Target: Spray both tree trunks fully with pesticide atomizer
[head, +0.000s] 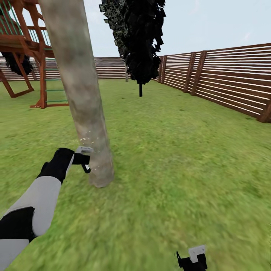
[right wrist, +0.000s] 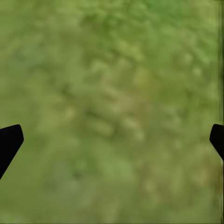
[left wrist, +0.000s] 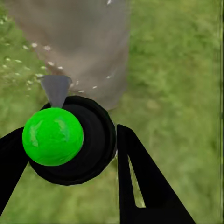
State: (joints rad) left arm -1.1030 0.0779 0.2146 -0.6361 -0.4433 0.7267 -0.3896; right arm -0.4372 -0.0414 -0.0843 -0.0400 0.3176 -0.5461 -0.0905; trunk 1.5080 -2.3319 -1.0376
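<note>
A thick pale grey-brown tree trunk (head: 81, 94) rises from the lawn, leaning slightly. My left gripper (head: 83, 159) is low beside its base. It is shut on the pesticide atomizer (left wrist: 70, 144), a round black bottle whose top shows bright green here. The atomizer's grey nozzle (left wrist: 56, 88) points at the tree trunk (left wrist: 79, 42) from close by. Small pale specks float between nozzle and bark and dot the lower trunk (head: 92, 142). My right gripper (head: 192, 260) sits low at the bottom edge of the head view. In the right wrist view the right gripper (right wrist: 114, 133) is open over blurred grass.
A black cone-shaped tree (head: 141, 41) stands farther back on the lawn. A brown slat fence (head: 226, 79) runs along the right and the back. A red-brown wooden play structure (head: 30, 45) with a ladder stands at the left behind the trunk. Green lawn (head: 180, 158) spreads all around.
</note>
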